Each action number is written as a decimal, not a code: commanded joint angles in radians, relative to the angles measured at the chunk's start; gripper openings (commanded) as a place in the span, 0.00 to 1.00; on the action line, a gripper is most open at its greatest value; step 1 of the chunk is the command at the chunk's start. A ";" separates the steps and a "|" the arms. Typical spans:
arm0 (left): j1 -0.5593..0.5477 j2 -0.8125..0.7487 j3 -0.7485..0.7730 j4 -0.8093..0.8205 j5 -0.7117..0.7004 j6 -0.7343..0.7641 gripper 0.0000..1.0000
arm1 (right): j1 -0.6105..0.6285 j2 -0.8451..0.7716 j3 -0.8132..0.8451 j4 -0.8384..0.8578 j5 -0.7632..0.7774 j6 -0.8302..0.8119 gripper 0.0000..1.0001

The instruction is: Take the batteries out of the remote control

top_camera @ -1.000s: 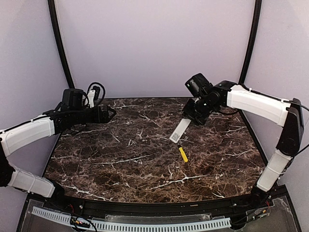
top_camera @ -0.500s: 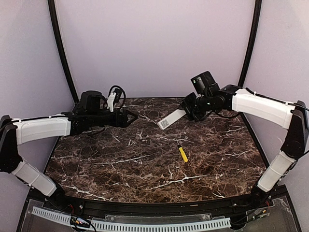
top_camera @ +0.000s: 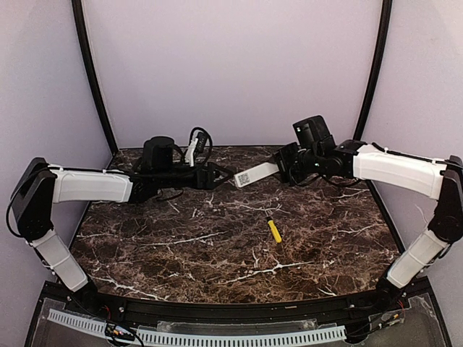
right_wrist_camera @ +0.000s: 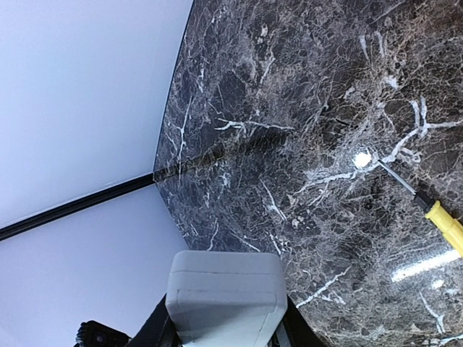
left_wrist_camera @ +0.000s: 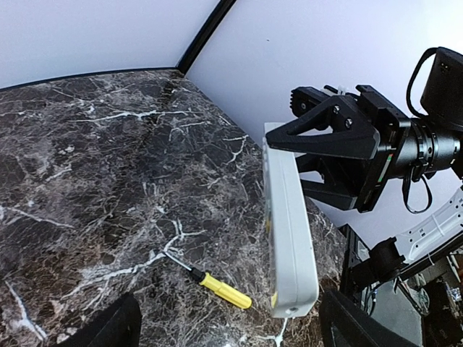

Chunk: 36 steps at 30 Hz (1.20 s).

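The right gripper [top_camera: 289, 168] is closed partway on one end of the remote control [top_camera: 255, 174] and holds it clear of the marble table [top_camera: 181, 246]. The white bar reaches out from these jaws toward the left gripper [top_camera: 226, 176], with its dark code mark near the free end. The left jaws stand wide apart and hold nothing. In the left wrist view, the free end of the remote control [left_wrist_camera: 289, 238] lies just ahead of the gap between them, nearer one finger [left_wrist_camera: 362, 325] than the other. Whether it touches either finger cannot be told. A yellow screwdriver [top_camera: 274, 230] lies on the table below, well apart from both pairs of jaws.
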 commanded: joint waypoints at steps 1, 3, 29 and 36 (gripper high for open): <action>-0.032 0.030 0.045 0.072 0.059 -0.036 0.85 | -0.003 -0.027 -0.014 0.087 -0.009 0.034 0.00; -0.043 0.046 0.057 0.080 0.064 -0.042 0.85 | -0.003 -0.025 -0.014 0.092 -0.010 0.037 0.00; -0.084 0.166 0.127 0.210 0.031 -0.131 0.70 | -0.002 0.001 -0.024 0.120 -0.081 0.057 0.00; -0.089 0.175 0.135 0.216 0.010 -0.132 0.64 | -0.001 -0.002 -0.023 0.121 -0.083 0.056 0.00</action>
